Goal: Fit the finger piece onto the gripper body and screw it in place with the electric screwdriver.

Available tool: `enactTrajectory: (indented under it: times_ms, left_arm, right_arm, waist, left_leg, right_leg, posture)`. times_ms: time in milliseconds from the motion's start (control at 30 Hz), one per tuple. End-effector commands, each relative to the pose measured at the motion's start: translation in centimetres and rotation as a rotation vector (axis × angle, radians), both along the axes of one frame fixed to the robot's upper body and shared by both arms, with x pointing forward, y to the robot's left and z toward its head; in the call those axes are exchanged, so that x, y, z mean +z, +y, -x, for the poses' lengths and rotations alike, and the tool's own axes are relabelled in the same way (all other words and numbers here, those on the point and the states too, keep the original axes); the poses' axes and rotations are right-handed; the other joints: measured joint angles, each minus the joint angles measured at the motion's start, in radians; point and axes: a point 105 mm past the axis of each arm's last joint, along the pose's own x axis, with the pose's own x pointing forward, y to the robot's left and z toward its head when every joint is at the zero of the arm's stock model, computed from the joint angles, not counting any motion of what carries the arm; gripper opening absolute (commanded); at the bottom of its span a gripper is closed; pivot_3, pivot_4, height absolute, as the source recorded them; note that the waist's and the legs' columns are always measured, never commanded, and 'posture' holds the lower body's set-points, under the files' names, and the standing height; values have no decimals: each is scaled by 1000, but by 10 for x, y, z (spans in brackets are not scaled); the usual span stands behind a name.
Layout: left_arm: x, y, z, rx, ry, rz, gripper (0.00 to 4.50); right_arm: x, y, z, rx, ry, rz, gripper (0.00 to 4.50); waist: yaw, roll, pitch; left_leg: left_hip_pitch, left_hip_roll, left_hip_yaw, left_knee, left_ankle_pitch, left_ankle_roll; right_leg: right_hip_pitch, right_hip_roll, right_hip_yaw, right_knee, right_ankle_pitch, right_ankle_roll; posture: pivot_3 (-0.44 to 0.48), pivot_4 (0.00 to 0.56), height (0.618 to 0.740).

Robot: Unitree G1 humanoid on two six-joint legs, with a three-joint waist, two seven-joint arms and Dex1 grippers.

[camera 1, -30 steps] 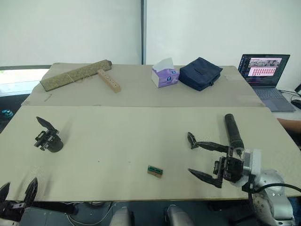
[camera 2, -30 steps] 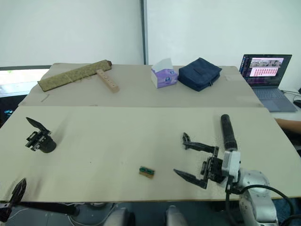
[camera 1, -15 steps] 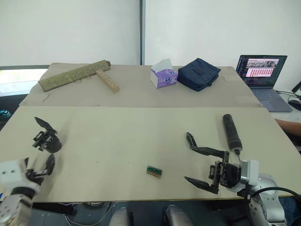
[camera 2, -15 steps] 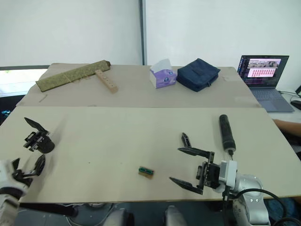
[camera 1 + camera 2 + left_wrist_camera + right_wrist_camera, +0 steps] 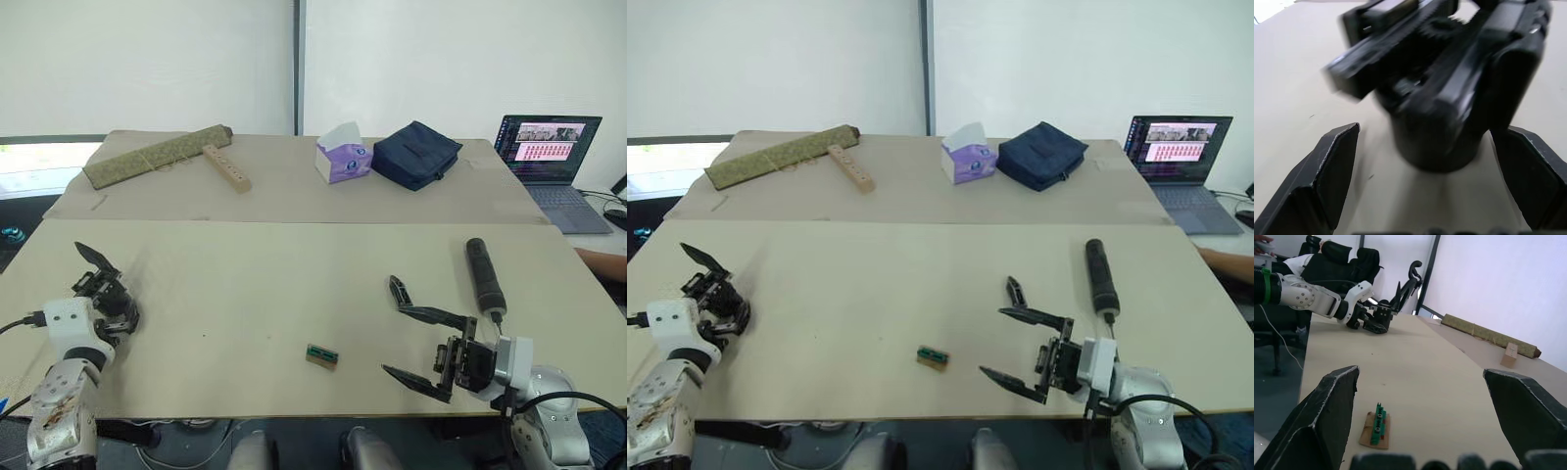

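Observation:
The gripper body [image 5: 106, 291], a small black assembly with one upright pointed finger, stands at the table's left. My left gripper [image 5: 1427, 134] is open, and its fingers [image 5: 1334, 169] stand either side of the body's round base without closing on it. The finger piece [image 5: 396, 289] lies on the table right of centre. Right of it lies the electric screwdriver [image 5: 485, 274], its bit pointing to the near edge. My right gripper [image 5: 392, 340] hovers open and empty just near of the finger piece, close to the front edge.
A small green-and-tan block [image 5: 322, 355] lies near the front middle. On the back table are a rolled mat [image 5: 157, 157], a wooden bar [image 5: 226, 167], a tissue box [image 5: 343, 154] and a navy bag [image 5: 416, 152]. A laptop [image 5: 549, 147] stands at the far right.
My left arm has come up from below the table's front edge to the gripper body, its fingers now either side of it. My right gripper drew back slightly toward the near edge.

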Motion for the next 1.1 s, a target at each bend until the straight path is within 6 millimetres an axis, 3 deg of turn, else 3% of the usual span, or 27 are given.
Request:
enactTrajectory:
  times_ms: [33,133,233,333,467,500,567,600,667,800,933,1100]
  left_arm:
    - [-1,1,-4,-16,4,-37,4500]
    - [1,4,-8,-9,-25,-43,4500]
    - [-2,7,-10,2,-24,-51,3659]
    - [-3,1,-12,-40,-32,-57,2328]
    - [15,-14,-18,-105,-159,-42,2336]
    - [26,-29,-22,-170,-215,-31,2336]
    - [45,-78,-32,-374,-290,-19,2336]
    - [50,-90,-33,-424,-304,-16,2336]
    - [48,-133,-36,-613,-270,4,2336]
    - [33,-195,-39,-865,-179,-13,2336]
    - [17,-231,-42,-995,-121,-47,2336]
    - [8,-260,-48,-1087,-99,-71,2336]
  right_arm:
    - [11,-2,2,-15,-67,11,4468]
    - [12,-4,1,-27,-68,20,4468]
    - [13,-5,1,-39,-70,26,4500]
    - [14,-6,1,-49,-70,27,4500]
    - [15,-7,1,-55,-67,33,4500]
    - [15,-8,2,-57,-65,37,4500]
    - [15,-11,3,-57,-55,49,4500]
    - [15,-12,4,-57,-52,52,4500]
    - [15,-14,5,-57,-38,59,4500]
    - [15,-17,9,-63,-28,72,4500]
    - [14,-18,14,-69,-23,79,4500]
    - [14,-19,14,-92,-21,76,4500]
  waist:
    - [0,1,0]
    - [3,3,-1]
    - [4,4,-2]
    - [4,5,-2]
    - [6,5,-2]
    - [7,5,-2]
    - [18,3,-1]
    - [25,1,-1]
    - [30,-1,-1]
    - [21,-1,-1]
    - [5,-1,-1]
    - [1,1,-1]
  left_leg:
    - [0,0,0,0,0,0]
    - [1,0,0,0,0,0]
    - [1,0,0,0,0,0]
    - [1,0,0,0,0,0]
    - [1,0,0,0,0,0]
    - [0,0,0,0,0,0]
    - [-1,-1,0,0,0,0]
    - [-2,-1,0,0,0,0]
    - [-5,-2,0,0,1,-1]
    - [-6,-2,0,0,1,-1]
    - [-4,-1,-1,0,1,-1]
    - [-3,-2,-2,0,1,0]
  right_leg:
    - [0,0,0,0,0,0]
    - [0,0,0,1,0,0]
    - [1,0,0,1,0,0]
    - [1,0,0,1,0,0]
    - [1,0,0,1,0,0]
    - [0,0,0,0,0,0]
    - [0,-1,0,0,0,0]
    - [0,-1,0,-1,1,1]
    - [0,-2,0,-4,2,3]
    - [-1,-1,1,-6,2,4]
    - [-1,1,1,-4,2,4]
    - [0,2,1,-4,2,3]
  posture:
    - [0,150,740]
    - [0,150,740]
    - [0,150,740]
    - [0,150,740]
    - [0,150,740]
    - [0,150,740]
    - [0,150,740]
    - [0,150,740]
    - [0,150,740]
    - [0,150,740]
    - [0,150,740]
    - [0,150,740]
